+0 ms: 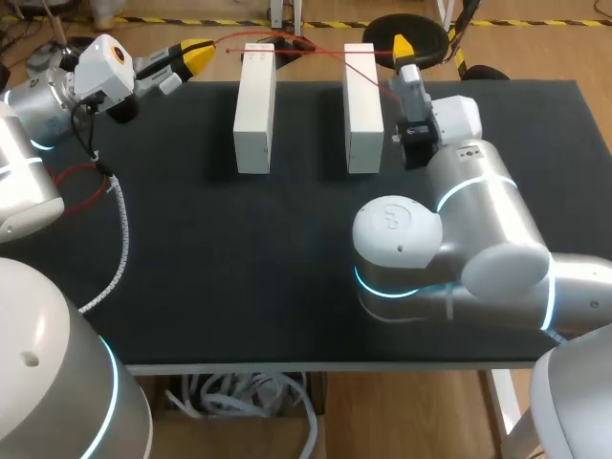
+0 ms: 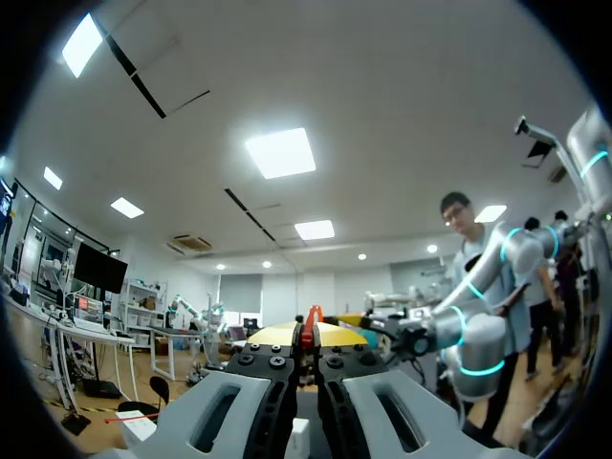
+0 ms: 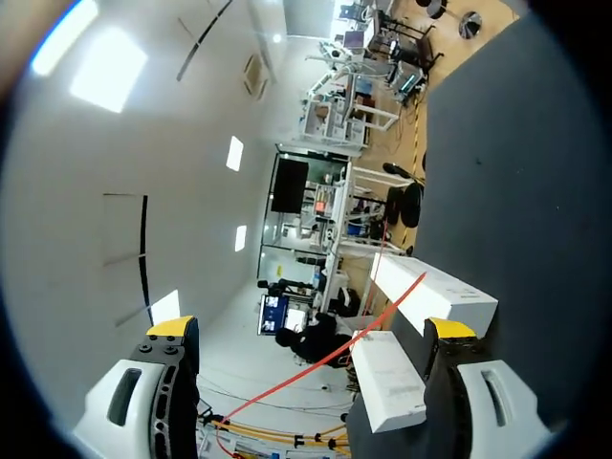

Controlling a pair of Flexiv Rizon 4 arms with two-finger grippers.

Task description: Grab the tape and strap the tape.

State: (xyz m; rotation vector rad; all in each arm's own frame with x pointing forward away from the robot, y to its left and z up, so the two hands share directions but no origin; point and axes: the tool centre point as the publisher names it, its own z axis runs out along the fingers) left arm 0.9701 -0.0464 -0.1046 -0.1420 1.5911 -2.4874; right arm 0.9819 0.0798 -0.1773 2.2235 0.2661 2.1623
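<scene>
- left gripper [image 1: 196, 55] pinched closed on red tape [image 1: 244, 36] end
- right gripper [image 3: 311, 328] spread wide; tape strand passes between its fingers, above the white boxes [image 1: 254, 107]

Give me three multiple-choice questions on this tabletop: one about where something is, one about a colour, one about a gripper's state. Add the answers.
1. Where are the two white boxes?
A. Side by side on the far half of the table
B. Stacked at the near edge
C. Held in a gripper

2. What colour is the tape?
A. Blue
B. Red
C. Green

3. How is the right gripper?
A. Shut on a box
B. Shut on the tape
C. Open

Answers:
1 A: the head view shows them lying apart, parallel, at the far side.
2 B: a thin red line leads from the left gripper past the boxes.
3 C: its yellow tips stand wide apart, and the tape passes between them untouched.
</scene>
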